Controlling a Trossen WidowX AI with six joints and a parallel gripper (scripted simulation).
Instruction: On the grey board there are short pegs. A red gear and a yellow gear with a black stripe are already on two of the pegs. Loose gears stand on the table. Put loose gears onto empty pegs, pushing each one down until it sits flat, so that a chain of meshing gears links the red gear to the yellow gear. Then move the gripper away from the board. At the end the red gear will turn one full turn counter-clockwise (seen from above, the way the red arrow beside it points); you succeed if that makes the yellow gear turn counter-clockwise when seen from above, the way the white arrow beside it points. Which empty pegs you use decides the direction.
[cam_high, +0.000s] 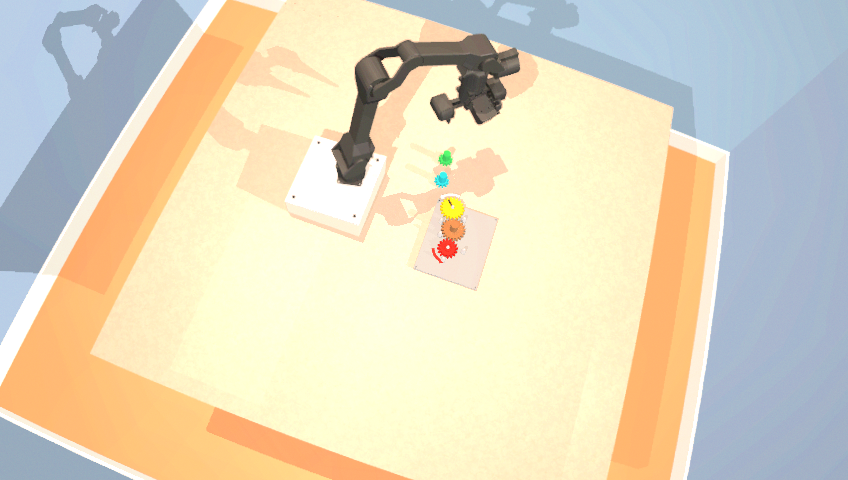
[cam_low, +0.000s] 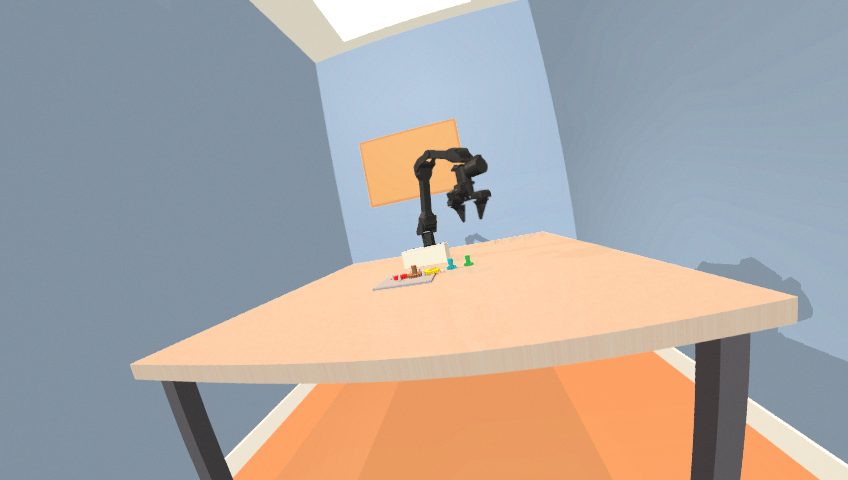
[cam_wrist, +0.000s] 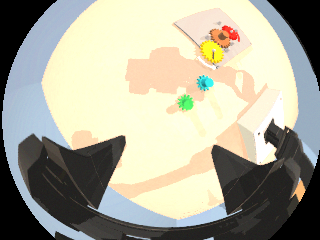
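The grey board (cam_high: 482, 261) (cam_low: 389, 286) (cam_wrist: 195, 22) bears a red gear (cam_high: 447, 248) (cam_wrist: 231, 33) and a yellow gear (cam_high: 452, 208) (cam_low: 432, 271) (cam_wrist: 211, 51) with a black stripe. An orange gear (cam_high: 453, 229) (cam_low: 414, 274) (cam_wrist: 220, 38) sits between them, its teeth seeming to meet both; it looks level. A cyan gear (cam_high: 441, 179) (cam_low: 450, 264) (cam_wrist: 204, 83) and a green gear (cam_high: 445, 158) (cam_low: 468, 261) (cam_wrist: 185, 103) stand on the table beyond the yellow gear. My gripper (cam_high: 465, 118) (cam_low: 472, 219) (cam_wrist: 169, 142) is open and empty, high above the table, away from the board.
The arm's white base (cam_high: 333, 178) (cam_low: 425, 255) (cam_wrist: 260, 125) stands to the board's left in the top view. A red arrow (cam_high: 436, 255) lies beside the red gear and a white arrow (cam_wrist: 206, 63) beside the yellow one. Small pale pegs show around the gears.
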